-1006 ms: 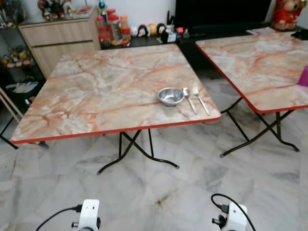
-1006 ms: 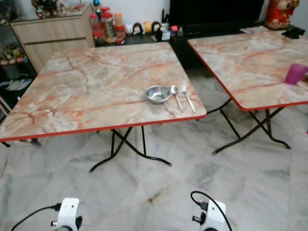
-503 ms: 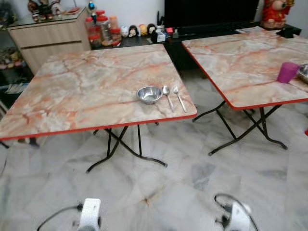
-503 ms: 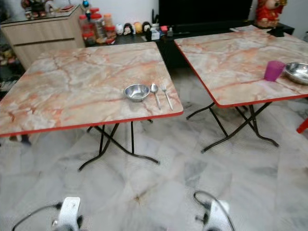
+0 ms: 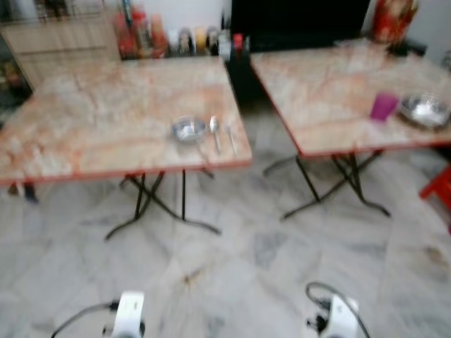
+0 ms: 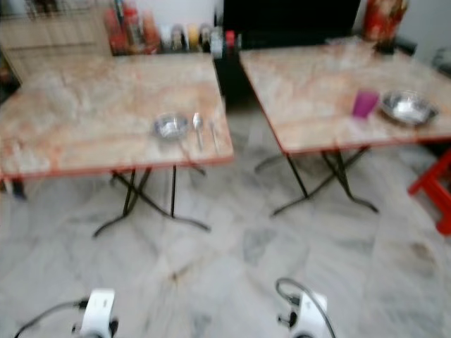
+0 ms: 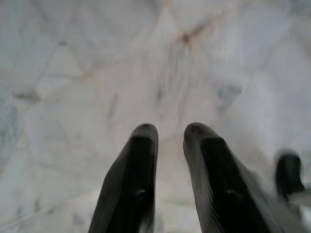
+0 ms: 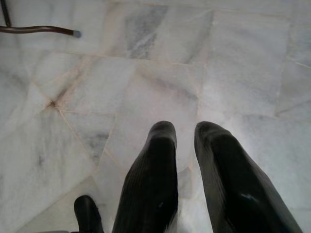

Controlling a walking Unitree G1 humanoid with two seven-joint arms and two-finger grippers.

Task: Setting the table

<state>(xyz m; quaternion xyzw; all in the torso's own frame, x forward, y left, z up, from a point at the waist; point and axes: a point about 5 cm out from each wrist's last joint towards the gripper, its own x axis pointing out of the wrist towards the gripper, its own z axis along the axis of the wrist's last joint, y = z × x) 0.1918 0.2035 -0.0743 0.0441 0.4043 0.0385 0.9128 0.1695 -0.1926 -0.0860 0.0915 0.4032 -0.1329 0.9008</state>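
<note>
nearest: left gripper [image 7: 167,133], hanging low over the marble floor [image 5: 232,282], fingers nearly together with a thin gap, holding nothing. right gripper [image 8: 183,131], likewise over the floor, fingers close with a narrow gap, empty; a table foot [image 8: 39,30] lies on the tiles beyond it. both wrists sit at the lower edge of the head views, the left wrist [image 5: 129,313] with a black cable, the right wrist [image 5: 337,317] with a looped cable.

landmark: left table [image 5: 84,105], marble-patterned top, red edge, black folding legs. head views blurred.

on the left table, near its front right corner: small steel bowl [image 5: 187,130]; just right of the bowl, a spoon [image 5: 215,132]; right of the spoon, a fork [image 5: 230,134]. the three lie side by side, apart from each other as far as the blur allows.

right of the left table, across a gap of floor: second table [image 5: 331,91], same pattern. on it, near its front edge: purple cup [image 5: 383,106]; just right of the cup, a larger steel bowl [image 5: 425,110].

further right of the second table, low: red stool [image 6: 433,186], partly cut off.

behind the left table: wooden cabinet [image 5: 63,39], a row of jars and bottles [image 5: 137,35], dark tv unit [image 5: 296,24], red figurine [image 5: 391,17].
</note>
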